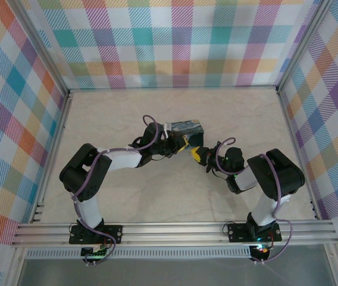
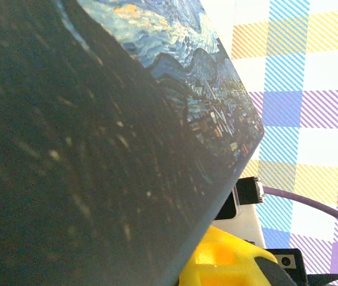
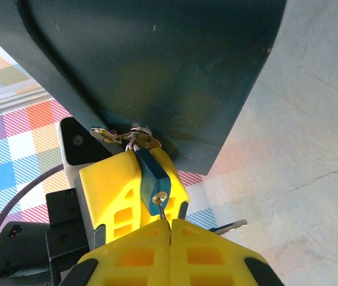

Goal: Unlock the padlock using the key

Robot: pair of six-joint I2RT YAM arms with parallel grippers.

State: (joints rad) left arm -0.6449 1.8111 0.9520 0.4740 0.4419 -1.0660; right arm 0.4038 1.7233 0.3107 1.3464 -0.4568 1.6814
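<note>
Up close, the right wrist view shows the right hand (image 3: 170, 226) with its two yellow fingers pressed together and clamped on the key (image 3: 163, 212). Just a thin silvery sliver of the key shows, running from the seam between the fingertips up into the brass keyhole at the bottom of the padlock (image 3: 153, 179). The padlock is a small dark teal block, tilted a little. It hangs by its shackle from a brass latch (image 3: 124, 134) at the lower edge of the dark blue tin (image 3: 157, 59). A second silvery key blade (image 3: 231, 226) sticks out sideways just beside the right hand's fingertips.

From above, both arms reach toward the middle of the pale marbled counter (image 1: 127, 196). The left hand (image 1: 182, 142) comes in from the left and meets the right hand at the near side of the tin. In the right wrist view the left hand's yellow fingers sit directly behind the padlock, very close to it. Whether those fingers are apart or closed on the lock I cannot tell.

The left wrist view looks close along the tin's dark side, with its swirl-printed face at the top. Plaid walls (image 1: 175, 42) stand around the counter.
</note>
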